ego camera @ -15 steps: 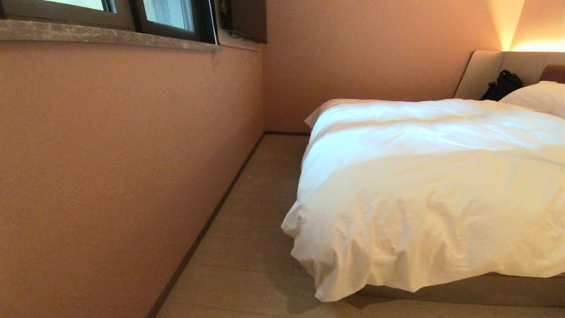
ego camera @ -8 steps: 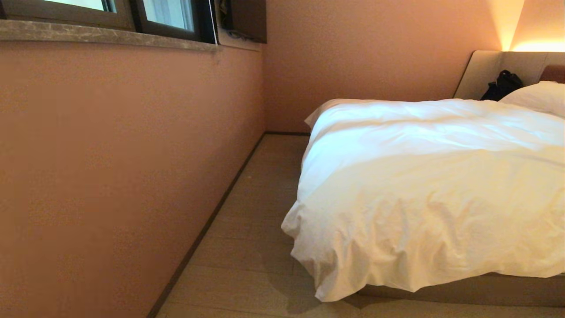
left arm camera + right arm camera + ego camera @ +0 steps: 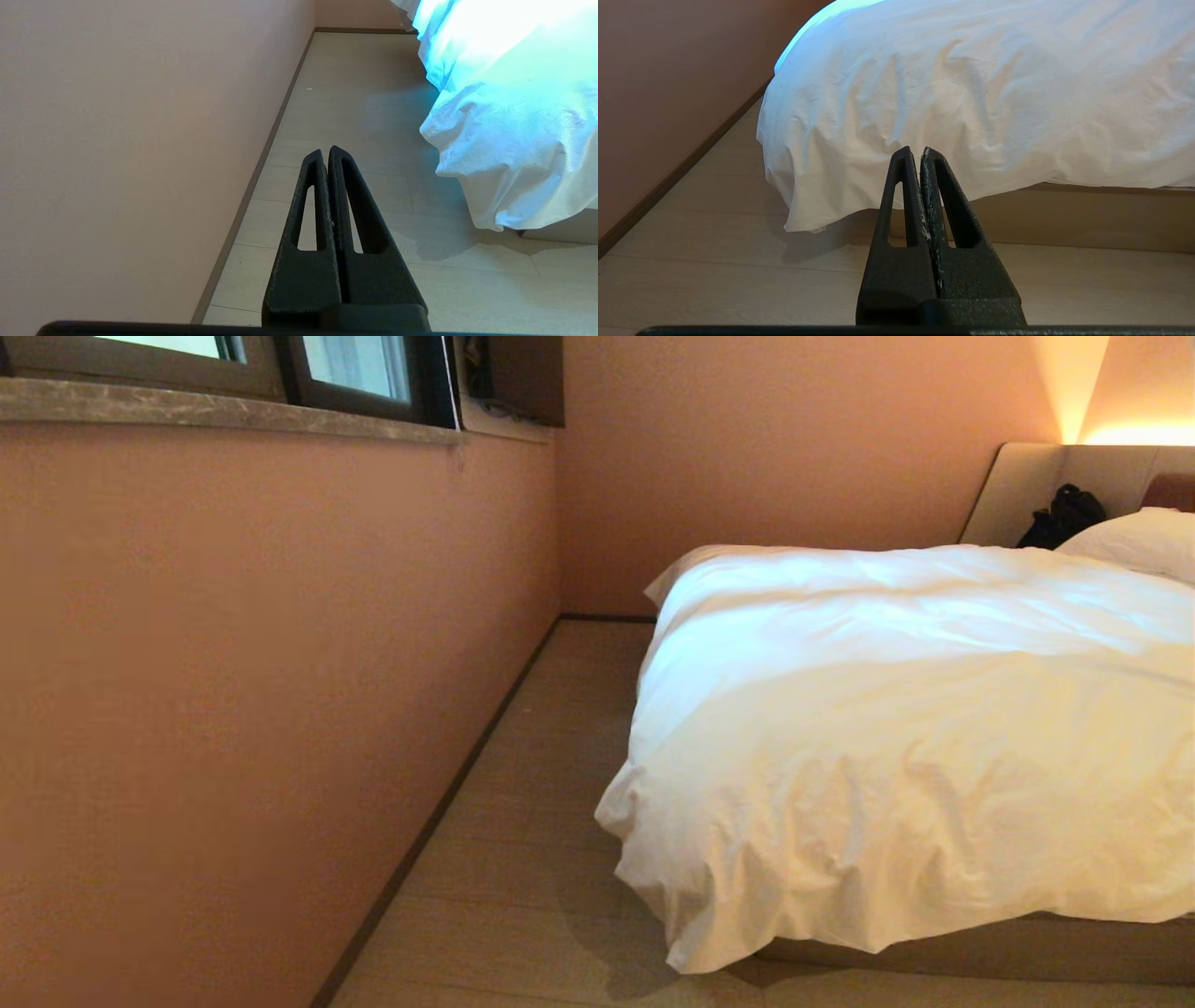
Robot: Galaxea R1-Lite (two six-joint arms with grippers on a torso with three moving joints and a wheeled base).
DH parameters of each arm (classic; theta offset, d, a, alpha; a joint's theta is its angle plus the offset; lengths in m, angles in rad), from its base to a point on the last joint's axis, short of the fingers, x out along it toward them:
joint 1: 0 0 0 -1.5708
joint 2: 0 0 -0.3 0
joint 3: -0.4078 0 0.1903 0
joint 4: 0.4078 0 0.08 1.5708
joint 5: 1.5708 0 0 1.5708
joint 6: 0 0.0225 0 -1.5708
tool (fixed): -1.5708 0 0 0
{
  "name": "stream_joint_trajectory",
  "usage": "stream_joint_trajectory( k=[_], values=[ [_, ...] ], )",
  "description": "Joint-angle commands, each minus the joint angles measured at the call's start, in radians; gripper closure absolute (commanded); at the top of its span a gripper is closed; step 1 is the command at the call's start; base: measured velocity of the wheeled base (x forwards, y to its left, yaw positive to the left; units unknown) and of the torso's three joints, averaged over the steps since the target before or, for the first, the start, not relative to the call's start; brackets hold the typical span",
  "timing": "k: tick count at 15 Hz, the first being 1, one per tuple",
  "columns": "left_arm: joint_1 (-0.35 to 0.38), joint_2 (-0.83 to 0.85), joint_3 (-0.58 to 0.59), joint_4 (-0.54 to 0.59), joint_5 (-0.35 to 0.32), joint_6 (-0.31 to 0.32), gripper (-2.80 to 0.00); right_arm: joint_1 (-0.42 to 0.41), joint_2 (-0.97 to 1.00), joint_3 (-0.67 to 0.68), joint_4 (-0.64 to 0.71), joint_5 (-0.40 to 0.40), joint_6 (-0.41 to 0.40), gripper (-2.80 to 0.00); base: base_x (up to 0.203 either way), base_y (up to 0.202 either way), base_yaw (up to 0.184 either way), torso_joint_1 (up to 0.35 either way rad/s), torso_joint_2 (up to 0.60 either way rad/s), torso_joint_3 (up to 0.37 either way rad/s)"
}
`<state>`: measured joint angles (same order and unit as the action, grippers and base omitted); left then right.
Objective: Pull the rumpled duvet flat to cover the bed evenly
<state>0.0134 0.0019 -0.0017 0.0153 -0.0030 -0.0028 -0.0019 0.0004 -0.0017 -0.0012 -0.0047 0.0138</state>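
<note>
The white, wrinkled duvet [image 3: 896, 747] lies over the bed [image 3: 990, 947] on the right of the head view, and its near corner hangs low over the foot end, almost to the floor. The same corner shows as duvet [image 3: 514, 140] in the left wrist view and duvet [image 3: 971, 93] in the right wrist view. My left gripper [image 3: 325, 151] is shut and empty above the floor, well short of that corner. Pointing at the draped edge, my right gripper [image 3: 914, 151] is also shut and empty, with a stretch of floor between. Neither arm shows in the head view.
A pink wall [image 3: 261, 709] with a window sill runs along the left, leaving a strip of pale wood floor [image 3: 532, 821] between it and the bed. A white pillow [image 3: 1134, 541] and a black bag [image 3: 1062, 516] sit by the beige headboard [image 3: 1027, 485].
</note>
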Motion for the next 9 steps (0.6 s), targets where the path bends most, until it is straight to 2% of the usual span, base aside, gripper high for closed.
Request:
stream_joint_trajectory(
  k=[1,9],
  values=[
    [0.000,0.000,0.000,0.000,0.000,0.000,0.00,-0.001,0.000,0.000,0.000,0.000,0.000,0.00,0.000,0.000,0.000,0.000,0.00,0.000],
    [0.000,0.000,0.000,0.000,0.000,0.000,0.00,0.000,0.000,0.000,0.000,-0.001,0.002,0.00,0.000,0.000,0.000,0.000,0.00,0.000]
  ],
)
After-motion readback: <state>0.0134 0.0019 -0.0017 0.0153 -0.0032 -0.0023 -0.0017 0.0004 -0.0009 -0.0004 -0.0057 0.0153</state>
